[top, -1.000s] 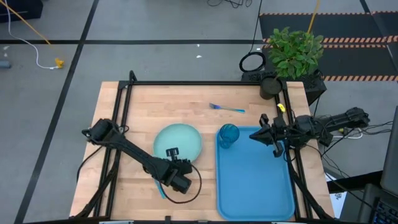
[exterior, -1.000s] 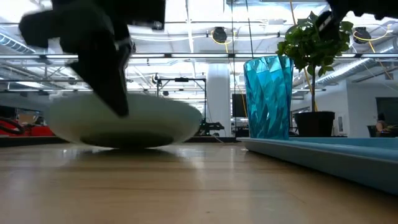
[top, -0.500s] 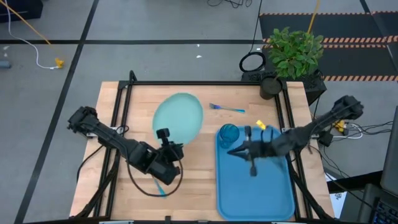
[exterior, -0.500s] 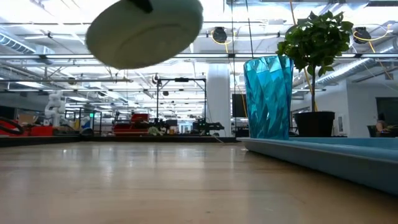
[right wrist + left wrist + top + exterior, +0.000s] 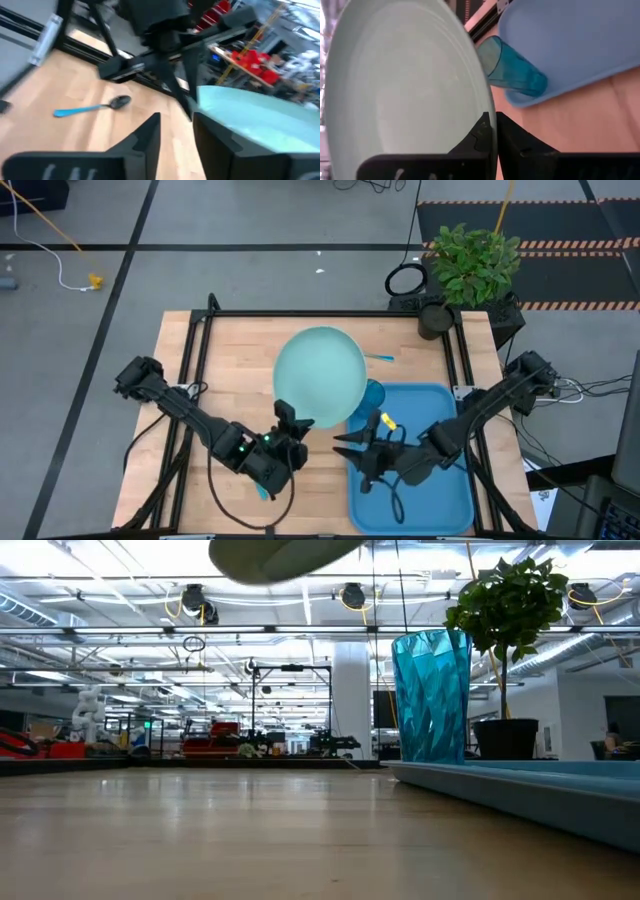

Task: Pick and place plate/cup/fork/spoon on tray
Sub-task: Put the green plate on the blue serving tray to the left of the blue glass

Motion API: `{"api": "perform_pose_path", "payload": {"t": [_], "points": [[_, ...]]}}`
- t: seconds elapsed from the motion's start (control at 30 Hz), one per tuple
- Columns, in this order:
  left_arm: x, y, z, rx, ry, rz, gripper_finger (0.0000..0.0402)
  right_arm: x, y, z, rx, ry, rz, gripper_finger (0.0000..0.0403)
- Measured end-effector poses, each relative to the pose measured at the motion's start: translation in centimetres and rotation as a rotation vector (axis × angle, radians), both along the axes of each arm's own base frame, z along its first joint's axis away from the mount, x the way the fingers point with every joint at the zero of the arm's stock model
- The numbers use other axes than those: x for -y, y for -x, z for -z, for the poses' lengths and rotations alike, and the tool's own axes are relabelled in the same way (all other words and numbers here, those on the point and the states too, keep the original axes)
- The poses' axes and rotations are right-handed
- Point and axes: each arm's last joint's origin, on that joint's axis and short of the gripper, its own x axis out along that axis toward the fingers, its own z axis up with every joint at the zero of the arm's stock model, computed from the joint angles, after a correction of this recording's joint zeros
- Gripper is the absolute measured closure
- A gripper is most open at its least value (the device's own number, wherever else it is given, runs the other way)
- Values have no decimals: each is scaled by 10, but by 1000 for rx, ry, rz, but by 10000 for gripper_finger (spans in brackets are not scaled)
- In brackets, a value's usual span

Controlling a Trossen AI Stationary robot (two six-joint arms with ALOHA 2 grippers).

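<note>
We see the plate [image 5: 320,376] held high above the table [image 5: 230,350], its near rim pinched between the pressed-together fingers of the left gripper [image 5: 291,420]; from overhead it hangs over the wood between the table's middle and the tray [image 5: 440,500], its right edge overlapping the cup [image 5: 373,393]. In the low view only the plate's pale underside [image 5: 285,554] shows at the top edge, clear of the tabletop. The left wrist view shows the dark fingers [image 5: 480,137] clamped on either side of the plate's rim, with the cup and a tray corner beyond. The cup stands upright in the far left corner of the tray. The fork [image 5: 379,359] lies on the wood behind the plate, only its handle end showing past the rim. The spoon [image 5: 92,106] lies flat on bare wood near the left arm, seen from the right wrist. We find the right gripper [image 5: 343,448] high over the near left part of the tray, pointing toward the left arm, its two fingers spread with nothing between them
</note>
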Motion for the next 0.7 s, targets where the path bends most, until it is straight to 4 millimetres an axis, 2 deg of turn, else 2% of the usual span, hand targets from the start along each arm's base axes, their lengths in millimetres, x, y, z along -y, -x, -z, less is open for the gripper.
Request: {"api": "perform_pose_path", "payload": {"t": [0.2, 0.47, 0.7], "points": [[-2, -3, 3, -25, -86, -11, 393, -13, -2, 3, -34, 159, 47, 256], [-3, -5, 4, -18, -86, -21, 396, -20, 10, 0, -53, 383, 202, 248], [4, -21, 30, -131, -209, 34, 393, -19, 10, -1, -49, 396, 231, 248]]}}
